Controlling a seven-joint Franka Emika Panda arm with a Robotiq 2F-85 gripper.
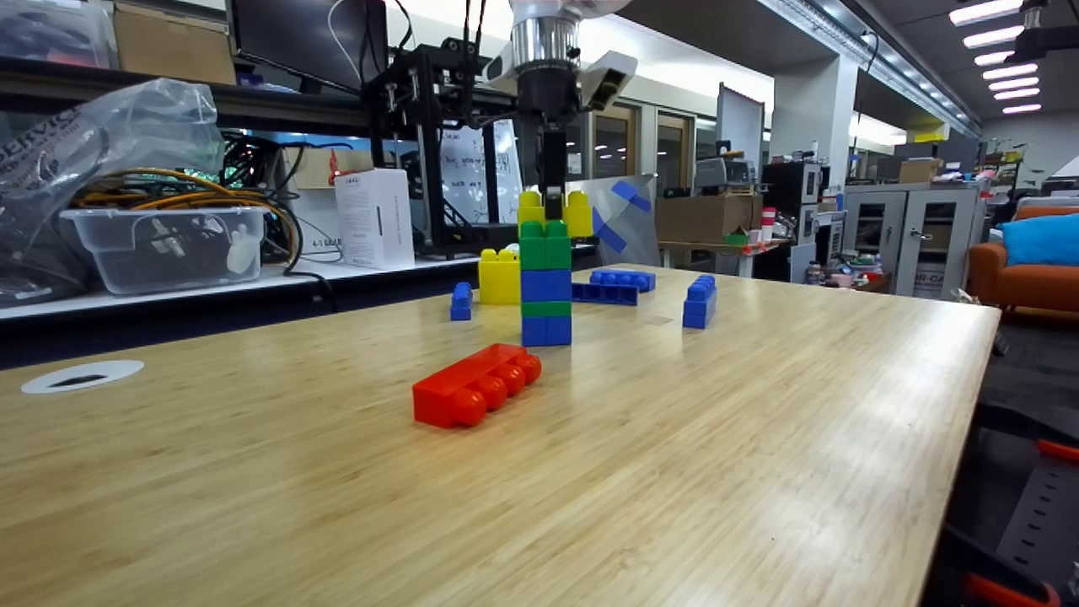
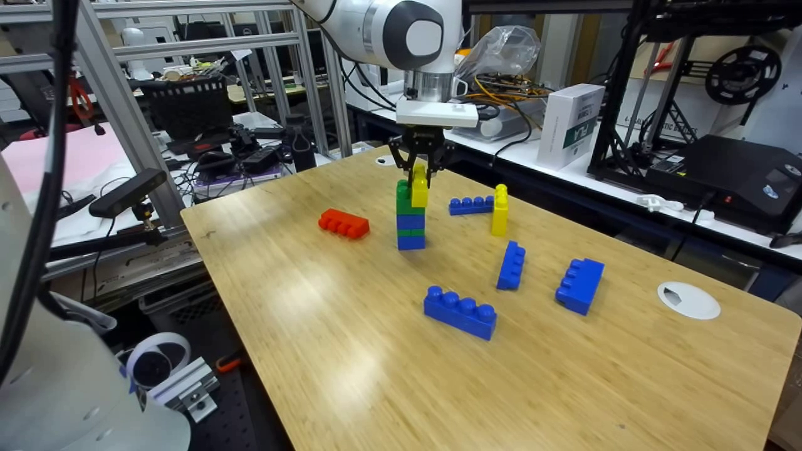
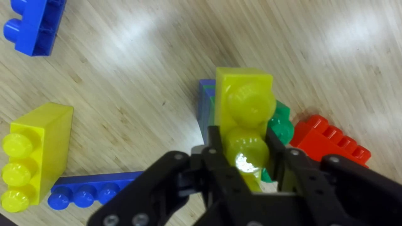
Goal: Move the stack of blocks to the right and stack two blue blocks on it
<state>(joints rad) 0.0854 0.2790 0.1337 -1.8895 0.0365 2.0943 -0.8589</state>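
Wrist view: the tower of toy bricks (image 3: 235,117) is seen straight under the gripper (image 3: 242,130), with its yellow top brick (image 3: 248,103), stretched from twelve to six o'clock, pinched by one finger at nine and one at three.

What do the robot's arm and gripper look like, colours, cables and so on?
The arm is white and rounded, with a dark grey joint cover around a white oval, then a silver collar and a flat white housing. The gripper is black with slim fingers and silvery screws. Whether the thick black cable in the foreground is its own, I can't tell.
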